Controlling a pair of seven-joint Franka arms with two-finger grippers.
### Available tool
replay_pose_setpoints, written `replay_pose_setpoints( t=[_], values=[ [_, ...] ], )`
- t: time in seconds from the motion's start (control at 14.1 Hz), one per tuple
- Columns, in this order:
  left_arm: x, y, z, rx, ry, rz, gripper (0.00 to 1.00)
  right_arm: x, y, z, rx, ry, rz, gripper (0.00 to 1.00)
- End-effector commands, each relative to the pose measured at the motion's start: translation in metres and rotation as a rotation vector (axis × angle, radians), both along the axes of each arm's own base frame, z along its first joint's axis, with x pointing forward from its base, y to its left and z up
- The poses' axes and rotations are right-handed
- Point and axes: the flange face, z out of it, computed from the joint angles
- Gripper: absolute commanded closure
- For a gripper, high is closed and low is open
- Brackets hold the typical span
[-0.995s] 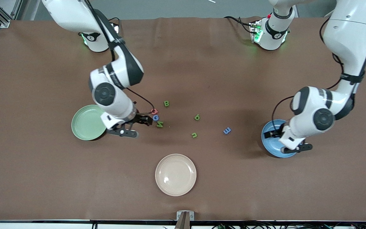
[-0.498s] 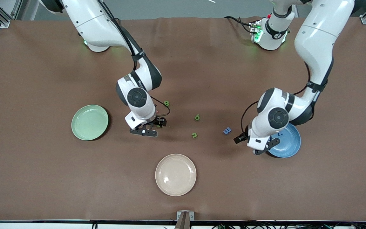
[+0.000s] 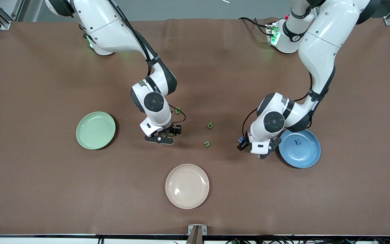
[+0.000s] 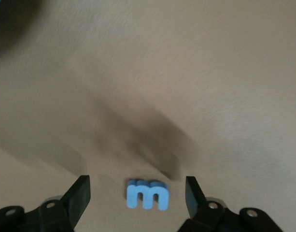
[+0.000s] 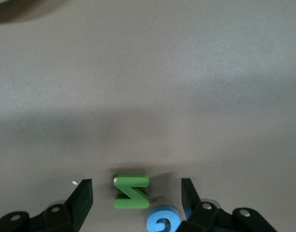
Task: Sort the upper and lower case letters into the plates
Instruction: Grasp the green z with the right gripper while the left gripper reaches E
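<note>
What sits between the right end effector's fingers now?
A green Z lies flat on the table, centred between the open fingers, with a blue G beside it; the right wrist view shows this.

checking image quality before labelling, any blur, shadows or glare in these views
Front view: sharp, soft arm shadows on the brown table, a small glint on the cream plate. Left wrist view: table smeared, a dark shadow streak above the blue letter. Right wrist view: a broad soft shadow band above the green letter.
</note>
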Motion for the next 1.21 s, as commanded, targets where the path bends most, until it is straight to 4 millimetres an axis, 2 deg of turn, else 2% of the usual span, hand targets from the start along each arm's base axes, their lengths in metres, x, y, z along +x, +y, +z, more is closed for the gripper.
replay_pose_setpoints(
  t=[0.0,0.36,0.57,0.64,0.71,0.85,0.92,1.0,1.14],
  values=[
    [-0.010,0.007,-0.004,0.031,0.000,0.033,0.16,-0.001,0.006,-0.005,-0.012,-0.022,-0.009,0.22],
    [-0.012,-0.006,-0.002,0.022,-0.017,0.084,0.19,-0.002,0.005,-0.009,-0.016,-0.018,-0.009,0.41],
    [-0.012,-0.007,-0.004,0.009,-0.031,0.088,0.25,-0.003,0.005,-0.012,-0.017,-0.015,-0.020,0.42],
    [-0.012,-0.007,-0.004,0.009,-0.031,0.088,0.32,-0.003,0.006,-0.013,-0.017,-0.014,-0.022,0.42],
    [-0.011,-0.006,-0.005,0.008,-0.031,0.088,0.44,-0.006,0.009,-0.013,-0.018,-0.013,-0.018,0.42],
    [-0.011,-0.007,-0.007,0.008,-0.028,0.087,0.75,-0.007,0.010,-0.013,-0.019,-0.011,-0.014,0.47],
    [-0.010,-0.005,-0.008,0.008,-0.027,0.090,0.84,-0.007,0.010,-0.013,-0.019,-0.011,-0.013,0.51],
    [-0.009,-0.006,-0.007,0.007,-0.029,0.089,0.90,-0.007,0.010,-0.013,-0.019,-0.011,-0.013,0.58],
    [-0.007,-0.002,-0.004,0.006,-0.036,0.079,0.95,-0.006,0.006,-0.014,-0.026,-0.001,-0.021,0.89]
  ],
)
